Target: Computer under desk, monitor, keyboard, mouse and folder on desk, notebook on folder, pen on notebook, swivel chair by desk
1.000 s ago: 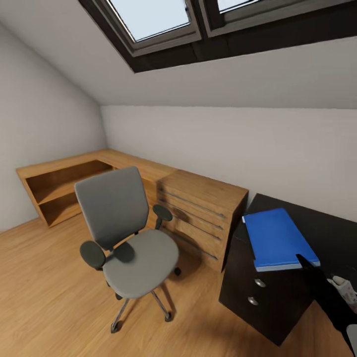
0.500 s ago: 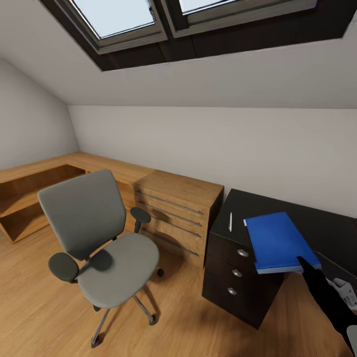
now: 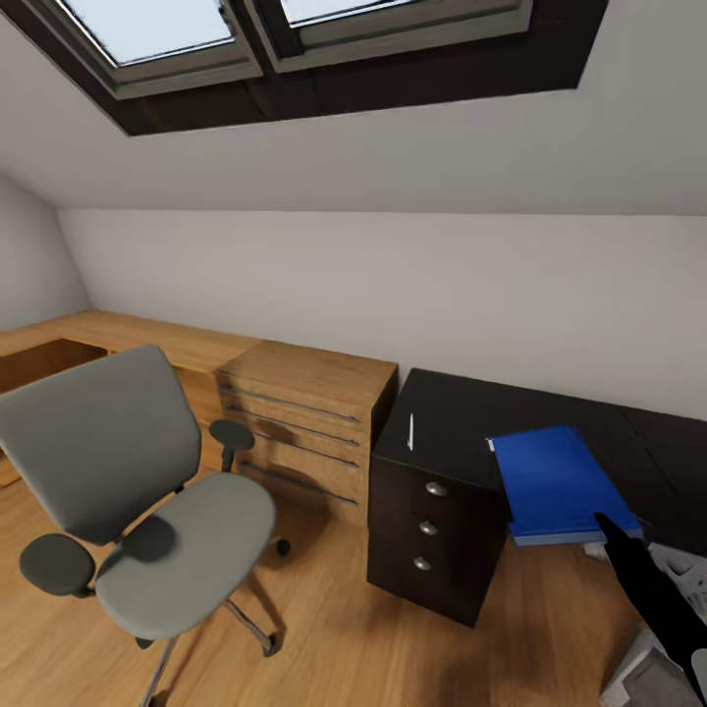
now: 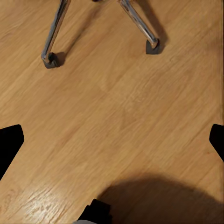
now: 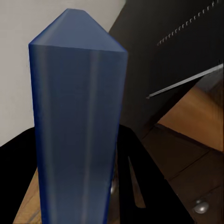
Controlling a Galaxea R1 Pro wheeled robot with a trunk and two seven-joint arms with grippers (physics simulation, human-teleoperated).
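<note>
- A grey swivel chair (image 3: 128, 511) stands on the wooden floor (image 3: 324, 638) at the left of the head view, well apart from the dark desk (image 3: 511, 432) on the right.
- The desk has a three-drawer unit (image 3: 427, 535) at its left end, just beside a light wooden cabinet (image 3: 299, 422) against the white wall.
- A thin white pen (image 3: 410, 432) lies on the desk top above the drawers.
- A blue folder (image 3: 555, 481) is held out flat over the near edge of the desk, to the right of the pen.
- The right gripper (image 3: 614, 525), black, comes up from the lower right corner and meets the folder's near corner; in the right wrist view the folder (image 5: 77, 126) rises between its dark fingers (image 5: 140, 177), which are closed on it.
- In the left wrist view, the left gripper's dark fingers (image 4: 9, 142) sit at opposite edges, spread wide with nothing between them, over bare floor (image 4: 121, 116).
- Two metal chair legs (image 4: 140, 23) with castors also show there.
</note>
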